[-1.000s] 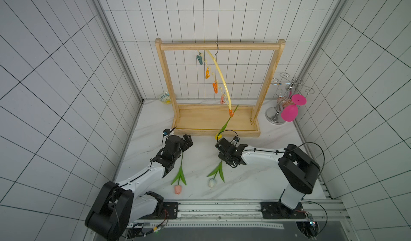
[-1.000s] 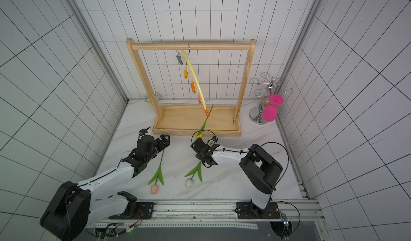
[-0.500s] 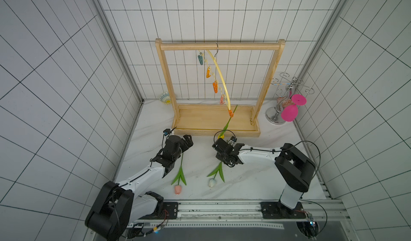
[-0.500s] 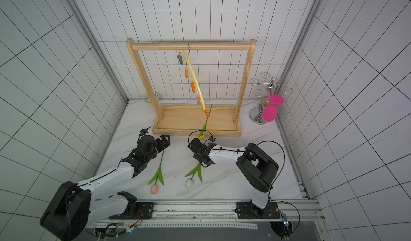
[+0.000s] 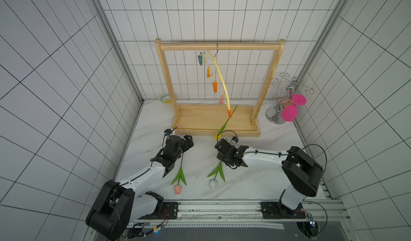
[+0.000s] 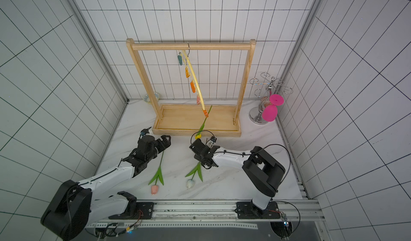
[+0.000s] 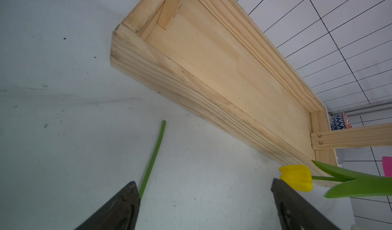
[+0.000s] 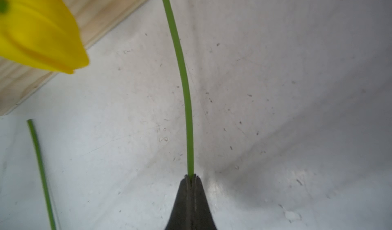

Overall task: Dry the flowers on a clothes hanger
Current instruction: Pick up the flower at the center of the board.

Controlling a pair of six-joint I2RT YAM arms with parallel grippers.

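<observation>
The right claw (image 8: 192,179) is clamping the stem of the white tulip (image 5: 212,183), whose head is lying on the table (image 5: 255,182). The left claw (image 7: 203,182) is gaping wide over the stem of the pink tulip (image 5: 178,188). The yellow tulip (image 5: 217,136) is hanging head-down from the lowest clip (image 5: 230,113) of the hanger (image 5: 219,75), which is hooked on the rack (image 5: 244,46).

Bright, even light, soft shadows. Wall tiles (image 5: 55,77) stretch wide at three and nine o'clock in both top views; the yellow tulip (image 8: 38,31) blurs at the right wrist.
</observation>
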